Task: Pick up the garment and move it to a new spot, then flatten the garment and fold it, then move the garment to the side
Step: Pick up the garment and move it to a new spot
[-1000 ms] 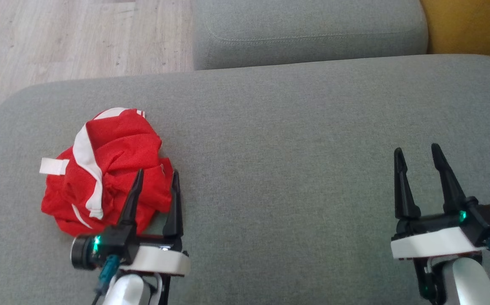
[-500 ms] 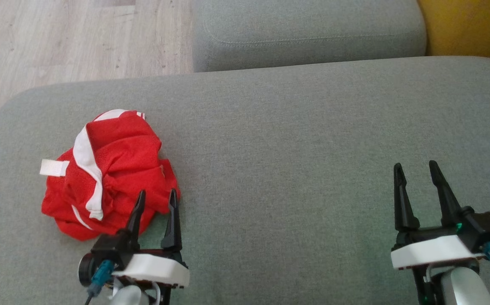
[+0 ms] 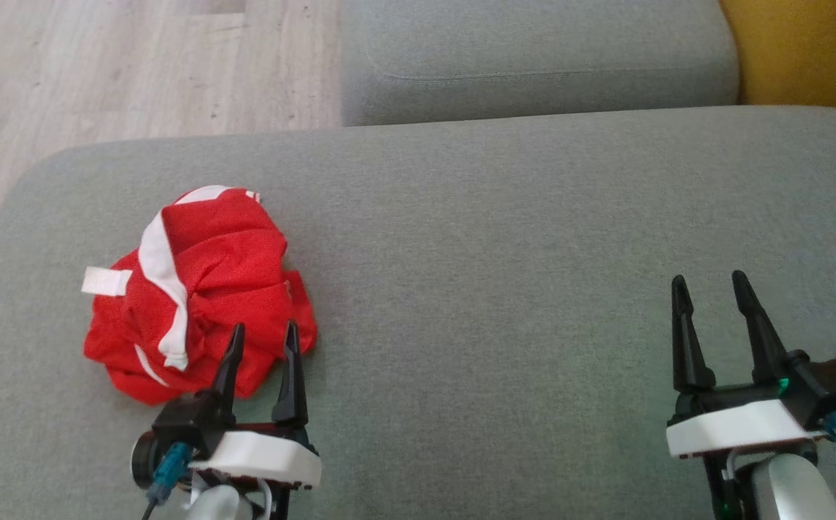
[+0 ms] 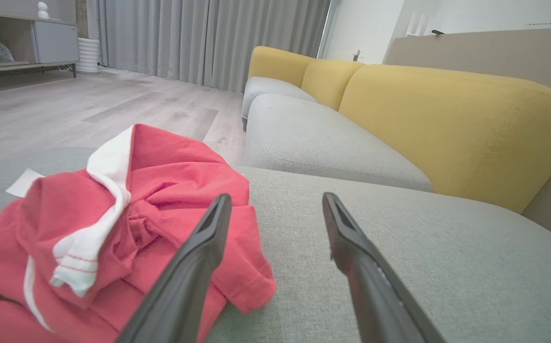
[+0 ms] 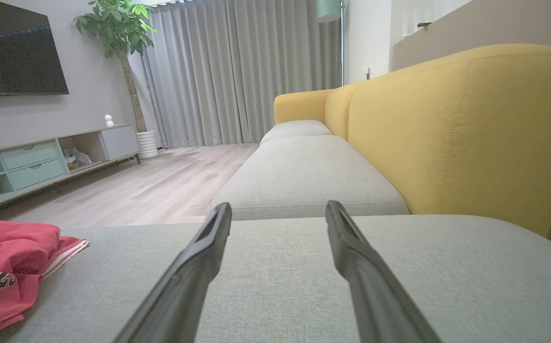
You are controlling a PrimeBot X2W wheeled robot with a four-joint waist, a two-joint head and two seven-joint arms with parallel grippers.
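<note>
Crumpled red mesh garment with white trim (image 3: 201, 296) lies in a heap on the grey fabric sofa seat (image 3: 497, 289). It sits ahead of the left fingers (image 3: 230, 361) and mostly off to their left.

Left fingers: spread wide, nothing between them. In the head view the tips reach the heap's near right corner. In the left wrist view the left-hand finger crosses the garment's nearest red fold, while the right-hand finger points over bare cushion. Cannot tell whether a tip touches cloth or hangs just above it.

Right fingers (image 3: 685, 339): also spread and empty, over bare seat, well apart from the garment. From them the garment lies far to the left and shows only as a red edge in the right wrist view.

Shape of the heap: bunched and roundish, no clear long axis. A white band (image 3: 161, 267) runs down it from the far side towards the fingers. A small white tab (image 3: 105, 280) sticks out on the left side.

Judgement: the left arm is much the nearer, so the pick-up is its job. The bulk lies left of the gap between its fingers, so a straight close here would probably catch only the corner fold. A small shift left and forward, then down, should gather more cloth.

Risk: a thin pinch lets the mesh slip or trail when lifted.
</note>
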